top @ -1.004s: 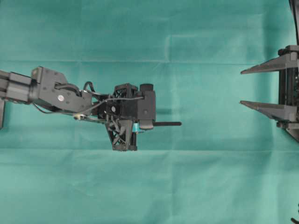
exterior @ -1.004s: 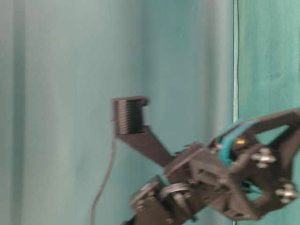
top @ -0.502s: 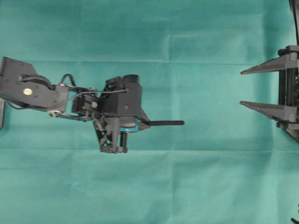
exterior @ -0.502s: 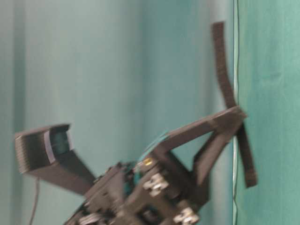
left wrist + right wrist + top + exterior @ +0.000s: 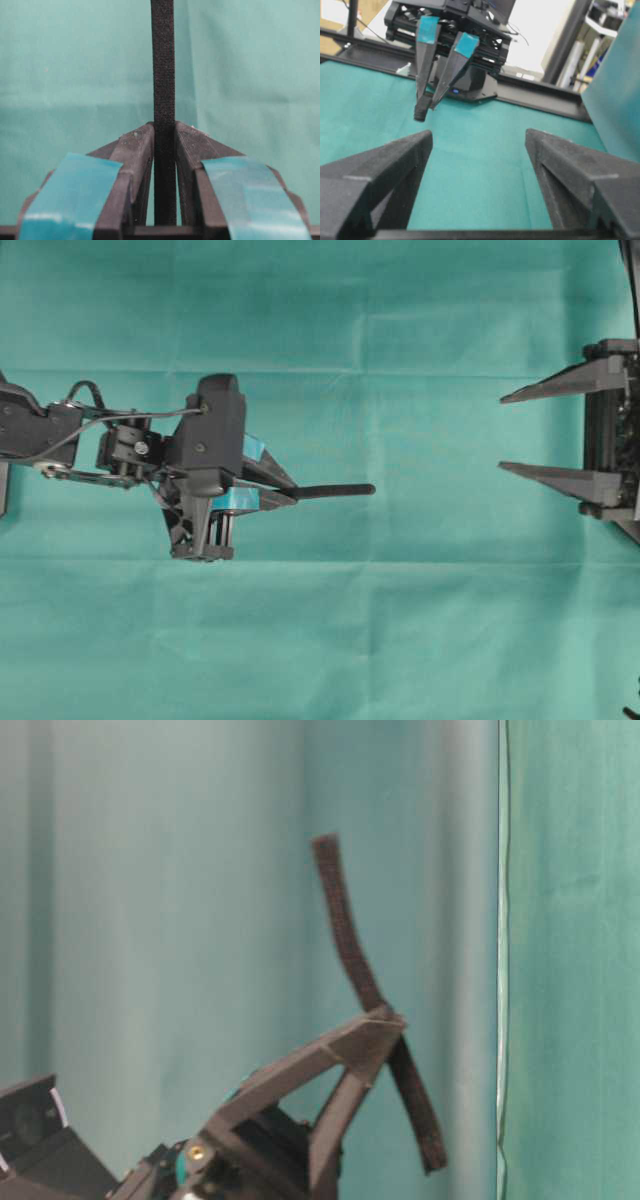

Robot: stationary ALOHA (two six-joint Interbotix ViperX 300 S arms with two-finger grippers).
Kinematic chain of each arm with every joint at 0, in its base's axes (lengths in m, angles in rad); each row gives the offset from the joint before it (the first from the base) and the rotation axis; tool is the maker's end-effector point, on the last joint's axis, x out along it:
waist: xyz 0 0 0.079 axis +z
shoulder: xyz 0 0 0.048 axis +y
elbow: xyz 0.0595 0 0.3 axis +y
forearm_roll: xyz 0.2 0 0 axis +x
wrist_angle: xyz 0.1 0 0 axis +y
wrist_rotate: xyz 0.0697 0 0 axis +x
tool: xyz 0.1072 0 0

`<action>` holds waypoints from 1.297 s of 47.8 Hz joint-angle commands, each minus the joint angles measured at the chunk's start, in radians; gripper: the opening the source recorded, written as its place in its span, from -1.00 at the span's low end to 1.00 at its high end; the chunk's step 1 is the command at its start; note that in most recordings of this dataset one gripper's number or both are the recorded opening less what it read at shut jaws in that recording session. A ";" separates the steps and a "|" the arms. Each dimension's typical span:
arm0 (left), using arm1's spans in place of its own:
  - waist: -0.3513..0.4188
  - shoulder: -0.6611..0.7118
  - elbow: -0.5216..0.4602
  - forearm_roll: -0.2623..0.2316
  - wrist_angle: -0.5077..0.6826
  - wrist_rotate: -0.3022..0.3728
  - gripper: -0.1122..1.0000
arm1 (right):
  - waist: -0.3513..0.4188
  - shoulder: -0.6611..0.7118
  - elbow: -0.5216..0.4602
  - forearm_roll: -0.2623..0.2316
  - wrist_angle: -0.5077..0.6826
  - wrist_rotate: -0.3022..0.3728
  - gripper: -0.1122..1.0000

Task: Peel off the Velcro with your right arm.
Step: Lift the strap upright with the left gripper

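Above the green cloth, my left gripper is pinching the Velcro between pressed-together teal-taped jaws, its free end pointing across open cloth toward my right gripper, which is waiting well apart, jaws spread wide.

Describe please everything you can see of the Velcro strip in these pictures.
The Velcro is a thin, narrow black strip with a rough, fuzzy-looking surface. The left gripper, its jaws taped teal, is shut on it partway along, so both ends stick out free. It is held in the air above the green cloth, pointing toward the open right gripper, which does not touch it. In the table-level view it curves slightly. Its two layers look joined.
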 commanded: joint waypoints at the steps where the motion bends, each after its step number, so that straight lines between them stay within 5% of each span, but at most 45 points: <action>1: 0.000 -0.034 -0.006 -0.002 -0.032 -0.028 -0.58 | -0.002 0.037 -0.043 -0.028 -0.023 -0.009 0.07; 16: 0.029 -0.049 0.011 -0.002 -0.110 -0.218 -0.58 | -0.002 0.196 -0.135 -0.101 -0.054 -0.115 0.07; 43: 0.060 -0.118 0.149 -0.002 -0.414 -0.534 -0.58 | -0.020 0.416 -0.241 -0.089 -0.169 -0.486 0.07; 62: 0.060 -0.123 0.173 -0.002 -0.443 -0.569 -0.58 | -0.071 0.509 -0.291 -0.080 -0.233 -0.532 0.07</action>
